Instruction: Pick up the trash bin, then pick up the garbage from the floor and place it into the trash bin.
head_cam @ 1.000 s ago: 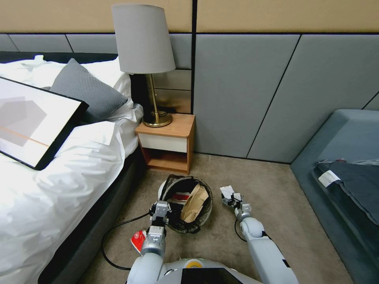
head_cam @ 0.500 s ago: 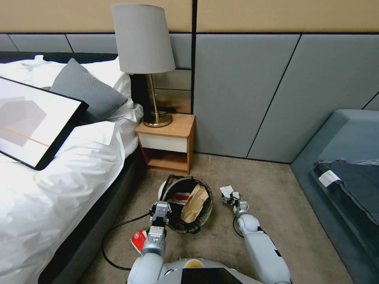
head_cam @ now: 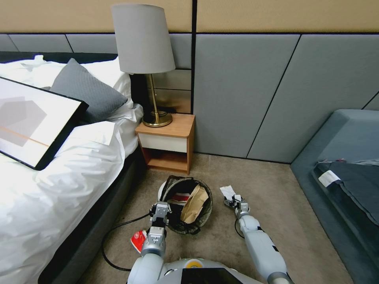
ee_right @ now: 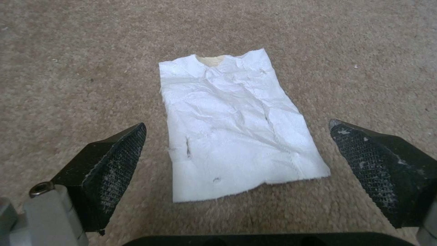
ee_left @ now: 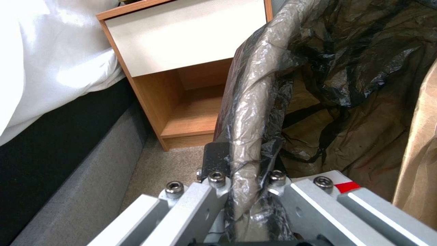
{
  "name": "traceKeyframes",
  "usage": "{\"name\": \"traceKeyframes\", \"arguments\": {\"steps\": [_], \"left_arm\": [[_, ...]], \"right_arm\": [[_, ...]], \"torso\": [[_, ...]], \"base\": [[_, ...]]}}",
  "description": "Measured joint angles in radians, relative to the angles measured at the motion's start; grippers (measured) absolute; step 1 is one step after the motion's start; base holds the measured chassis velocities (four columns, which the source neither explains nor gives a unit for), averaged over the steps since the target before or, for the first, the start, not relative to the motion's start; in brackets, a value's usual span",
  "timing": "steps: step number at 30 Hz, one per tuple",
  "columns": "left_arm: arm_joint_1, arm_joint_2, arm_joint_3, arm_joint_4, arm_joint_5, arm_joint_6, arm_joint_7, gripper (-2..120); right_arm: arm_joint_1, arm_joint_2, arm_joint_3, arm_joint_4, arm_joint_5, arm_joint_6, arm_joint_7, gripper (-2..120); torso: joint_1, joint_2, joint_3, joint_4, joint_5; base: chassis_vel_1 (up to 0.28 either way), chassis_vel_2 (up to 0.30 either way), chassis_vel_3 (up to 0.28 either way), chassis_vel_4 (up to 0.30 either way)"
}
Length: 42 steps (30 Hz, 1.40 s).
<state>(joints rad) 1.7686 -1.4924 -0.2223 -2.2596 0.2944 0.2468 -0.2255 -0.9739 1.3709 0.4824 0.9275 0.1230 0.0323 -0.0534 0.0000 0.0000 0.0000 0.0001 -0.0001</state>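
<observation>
So at this point I had the left end effector (head_cam: 162, 213) clamped on the near rim of the trash bin (head_cam: 185, 205), pinching the black liner along with it; from the left wrist view the bagged rim (ee_left: 255, 112) ran right between the fingers (ee_left: 214, 160). The bin was on the carpet in front of the wooden nightstand (head_cam: 167, 144), beside the bed, with a brown paper bag (head_cam: 195, 204) and a red-and-white packet (head_cam: 181, 196) inside. Another red packet (head_cam: 138, 239) lay on the floor by my left arm. The right end effector (head_cam: 233, 202) was down low with its jaws spread wide, either side of a white paper scrap (ee_right: 237, 130) lying flat on the carpet, not touching it.
</observation>
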Motion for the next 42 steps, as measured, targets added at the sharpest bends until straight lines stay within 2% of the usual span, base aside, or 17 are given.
{"name": "traceKeyframes", "arguments": {"steps": [9, 13, 15, 18, 19, 21, 22, 24, 27, 28, 29, 32, 34, 35, 37, 39, 42], "left_arm": [[0.003, 0.000, -0.003, 0.000, 0.001, -0.001, -0.001, 0], [0.003, 0.000, -0.003, 0.001, 0.001, -0.001, -0.001, 0], [0.003, 0.000, -0.003, 0.001, 0.001, -0.001, -0.001, 0], [0.005, 0.000, -0.005, 0.001, 0.001, -0.001, -0.002, 0], [0.005, 0.000, -0.005, 0.001, 0.001, -0.001, -0.002, 0], [0.006, 0.000, -0.005, 0.001, 0.001, -0.001, -0.002, 0], [0.006, 0.000, -0.005, 0.001, 0.001, -0.001, -0.002, 0], [0.007, 0.000, -0.004, 0.001, 0.001, -0.001, -0.002, 0], [0.008, 0.000, -0.004, 0.000, 0.001, -0.001, -0.002, 0], [0.009, 0.000, -0.004, 0.000, 0.001, -0.001, -0.002, 0], [0.009, 0.000, -0.004, 0.000, 0.001, -0.001, -0.002, 0], [0.013, 0.001, -0.005, -0.001, 0.002, -0.001, -0.003, 0], [0.014, 0.001, -0.005, -0.001, 0.003, -0.001, -0.003, 0], [0.015, 0.001, -0.005, -0.002, 0.003, -0.001, -0.003, 0], [0.015, 0.001, -0.005, -0.002, 0.003, -0.001, -0.003, 0], [0.016, 0.001, -0.006, -0.003, 0.003, -0.001, -0.003, 0], [0.015, 0.002, -0.007, -0.003, 0.003, -0.001, -0.003, 0]], "right_arm": [[0.031, 0.002, 0.000, -0.060, -0.004, 0.011, -0.003, 100], [0.041, 0.002, 0.001, -0.089, -0.006, 0.016, -0.003, 95], [0.043, 0.002, 0.003, -0.099, -0.007, 0.021, -0.004, 90], [0.049, 0.002, 0.006, -0.122, -0.009, 0.034, -0.008, 76], [0.049, 0.002, 0.006, -0.122, -0.009, 0.034, -0.008, 76], [0.052, 0.000, 0.006, -0.129, -0.009, 0.041, -0.014, 65], [0.052, 0.000, 0.006, -0.129, -0.009, 0.041, -0.014, 65], [0.059, -0.002, 0.006, -0.142, -0.008, 0.046, -0.020, 53], [0.062, -0.002, 0.007, -0.150, -0.008, 0.049, -0.022, 48], [0.072, -0.003, 0.008, -0.172, -0.008, 0.062, -0.034, 39], [0.072, -0.003, 0.008, -0.172, -0.008, 0.062, -0.034, 39], [0.088, -0.008, 0.009, -0.203, -0.008, 0.078, -0.047, 22], [0.092, -0.009, 0.009, -0.210, -0.007, 0.081, -0.050, 21], [0.098, -0.012, 0.009, -0.221, -0.007, 0.088, -0.057, 14], [0.103, -0.013, 0.010, -0.230, -0.007, 0.093, -0.060, 11], [0.107, -0.016, 0.011, -0.238, -0.006, 0.099, -0.064, 0], [0.107, -0.018, 0.011, -0.236, -0.006, 0.101, -0.067, 0]], "torso": [[0.000, 0.000, 0.000, -0.0001, 0.0000], [0.000, 0.000, 0.000, -0.0001, 0.0001], [0.000, 0.000, 0.000, -0.0001, 0.0001], [0.000, 0.000, 0.000, -0.0001, 0.0002], [0.000, 0.000, 0.000, -0.0001, 0.0002], [0.000, 0.000, 0.000, -0.0001, 0.0000], [0.000, 0.000, 0.000, -0.0001, 0.0000], [0.000, 0.000, 0.000, 0.0000, 0.0001], [0.000, 0.000, 0.000, 0.0000, 0.0001], [0.000, 0.000, 0.000, 0.0001, 0.0003], [0.000, 0.000, 0.000, 0.0001, 0.0003], [0.000, 0.000, 0.000, 0.0002, 0.0001], [0.000, 0.000, 0.000, 0.0002, 0.0002], [0.000, 0.000, 0.000, 0.0001, 0.0001], [0.000, 0.000, 0.000, 0.0000, 0.0000], [0.000, 0.000, 0.000, -0.0001, 0.0000], [0.000, 0.000, 0.000, -0.0002, 0.0001]], "base": [[0.000, 0.000, 0.000, 0.000], [0.000, 0.000, 0.000, 0.000], [0.000, 0.000, 0.000, 0.000], [0.000, 0.000, 0.000, 0.000], [0.000, 0.000, 0.000, 0.000], [0.000, 0.000, 0.000, 0.000], [0.000, 0.000, 0.000, 0.000], [0.000, 0.000, 0.000, 0.000], [0.000, 0.000, 0.000, 0.000], [0.000, 0.000, 0.000, 0.000], [0.000, 0.000, 0.000, 0.000], [0.000, 0.000, 0.000, 0.000], [0.000, 0.000, 0.000, 0.000], [0.000, 0.000, 0.000, 0.000], [0.000, 0.000, 0.000, 0.000], [0.000, 0.000, 0.000, 0.000], [0.000, 0.000, 0.000, 0.000]]}}
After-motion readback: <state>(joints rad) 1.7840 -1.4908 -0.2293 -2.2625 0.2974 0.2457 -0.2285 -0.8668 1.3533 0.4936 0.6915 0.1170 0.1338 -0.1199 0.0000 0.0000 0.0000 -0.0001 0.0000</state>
